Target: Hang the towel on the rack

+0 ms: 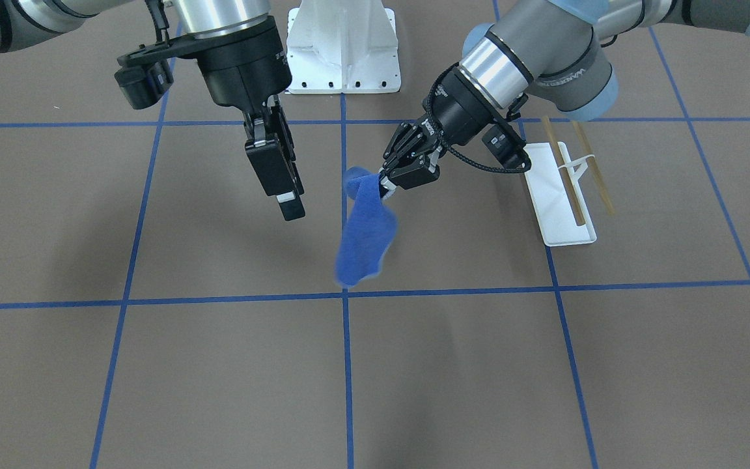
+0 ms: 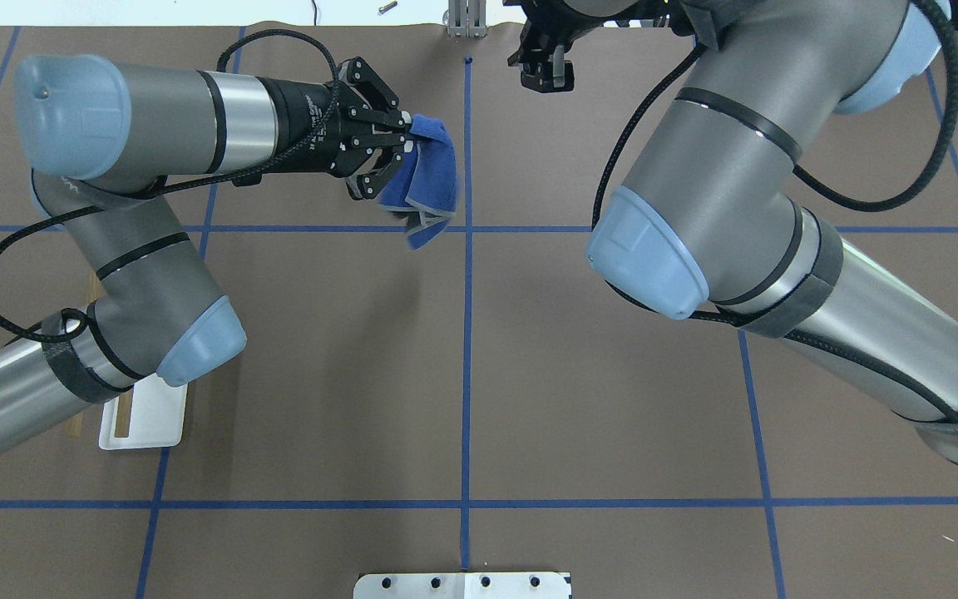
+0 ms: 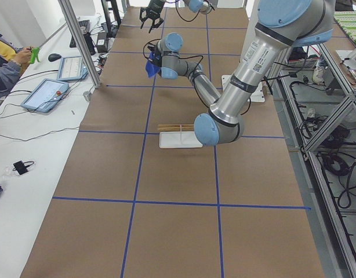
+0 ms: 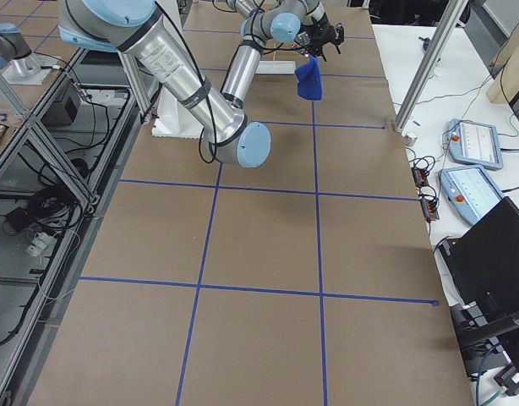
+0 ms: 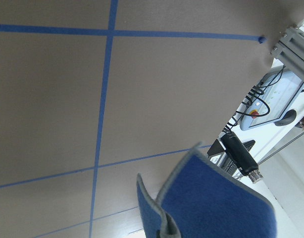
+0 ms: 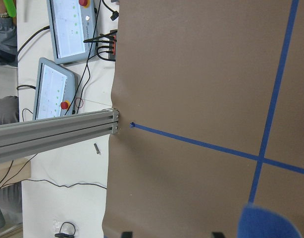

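Note:
My left gripper [image 1: 385,187] is shut on the upper corner of the royal-blue towel [image 1: 366,229], which hangs bunched and floppy above the table near the centre line. The overhead view shows the same grip [image 2: 402,143] on the towel [image 2: 427,179]. The towel fills the lower edge of the left wrist view [image 5: 216,203] and a corner of the right wrist view [image 6: 268,223]. The rack [image 1: 560,202], with a white tray base and two wooden dowels [image 1: 570,179], stands on the table behind the left arm, apart from the towel. My right gripper [image 1: 289,203] is open and empty, hanging beside the towel.
The white bolted robot pedestal [image 1: 342,55] stands at the table's robot side. The left arm's elbow covers most of the rack [image 2: 146,416] in the overhead view. An aluminium post [image 6: 53,136], tablets [image 6: 70,27] and cables lie beyond the table's far edge.

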You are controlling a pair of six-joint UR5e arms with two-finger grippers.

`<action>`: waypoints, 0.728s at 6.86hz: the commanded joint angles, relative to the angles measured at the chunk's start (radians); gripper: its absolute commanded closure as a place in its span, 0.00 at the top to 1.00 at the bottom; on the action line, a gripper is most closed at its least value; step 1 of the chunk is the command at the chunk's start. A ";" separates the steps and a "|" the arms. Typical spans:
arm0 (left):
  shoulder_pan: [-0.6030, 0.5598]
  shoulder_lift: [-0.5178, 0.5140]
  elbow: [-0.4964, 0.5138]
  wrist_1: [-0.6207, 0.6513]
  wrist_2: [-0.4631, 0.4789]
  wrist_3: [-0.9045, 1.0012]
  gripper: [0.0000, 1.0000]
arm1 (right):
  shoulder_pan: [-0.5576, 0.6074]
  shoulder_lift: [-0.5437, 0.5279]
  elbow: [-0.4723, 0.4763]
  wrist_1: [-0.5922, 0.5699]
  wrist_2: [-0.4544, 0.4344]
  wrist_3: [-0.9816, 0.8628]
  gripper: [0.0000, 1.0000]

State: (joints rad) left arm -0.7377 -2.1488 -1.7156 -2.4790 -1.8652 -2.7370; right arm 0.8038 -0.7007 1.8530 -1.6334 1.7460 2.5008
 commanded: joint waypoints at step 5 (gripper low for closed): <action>-0.015 0.285 -0.133 0.005 0.006 1.359 0.00 | -0.015 -0.160 0.054 0.110 -0.002 -0.101 1.00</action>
State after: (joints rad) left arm -0.7519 -1.9165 -1.8238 -2.4749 -1.8608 -1.6536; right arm 0.7925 -0.8378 1.9076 -1.5504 1.7448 2.4120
